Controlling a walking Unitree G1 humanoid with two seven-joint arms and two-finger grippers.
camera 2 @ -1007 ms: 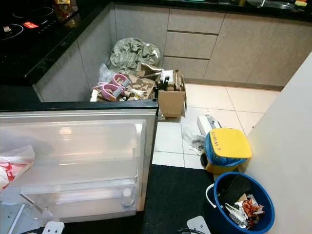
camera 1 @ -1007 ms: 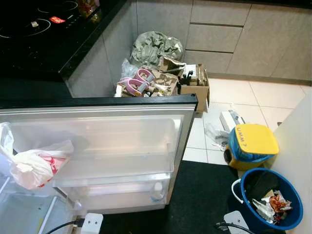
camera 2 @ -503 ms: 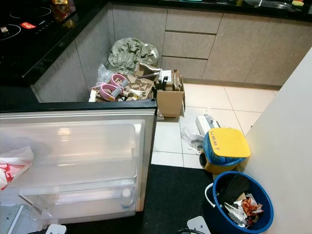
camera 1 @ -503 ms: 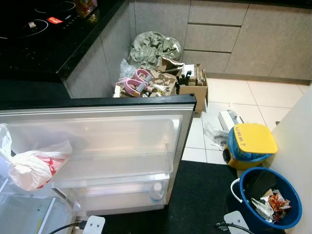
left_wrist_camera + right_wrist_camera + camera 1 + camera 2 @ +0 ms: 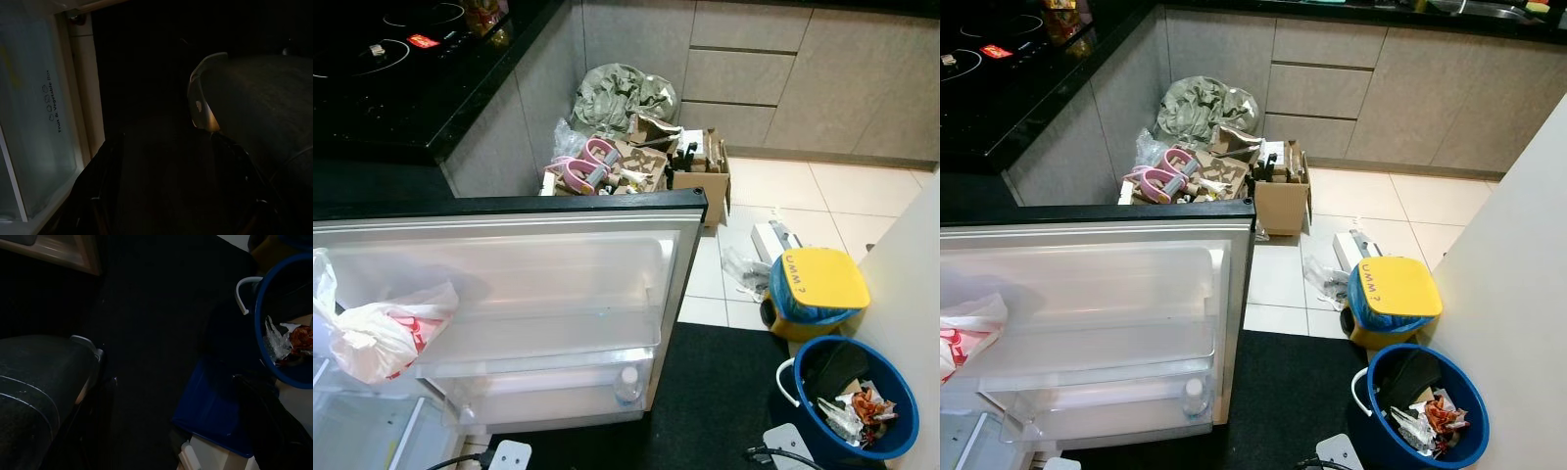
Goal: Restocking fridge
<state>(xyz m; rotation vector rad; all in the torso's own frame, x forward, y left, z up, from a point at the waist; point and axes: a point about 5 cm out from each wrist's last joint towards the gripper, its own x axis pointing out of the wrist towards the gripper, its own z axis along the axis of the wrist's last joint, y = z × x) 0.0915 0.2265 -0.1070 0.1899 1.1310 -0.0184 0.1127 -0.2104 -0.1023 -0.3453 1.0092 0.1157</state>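
The fridge door (image 5: 558,284) is standing wide open, a small bottle (image 5: 627,384) sitting in its lowest rack and a white bag (image 5: 377,333) hanging at the left. Both arms are hanging idle; left gripper (image 5: 171,215) and right gripper (image 5: 186,431) are too dark, so finger state I cannot tell. A blue bucket (image 5: 901,441) of trash is sitting beside a yellow-lidded bin (image 5: 818,284).

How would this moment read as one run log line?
fridge door: open | plastic bag: at left | small bottle: lower shelf | pincers: idle

The white fridge door (image 5: 509,284) stands swung open, a small bottle (image 5: 627,384) upright in its bottom shelf
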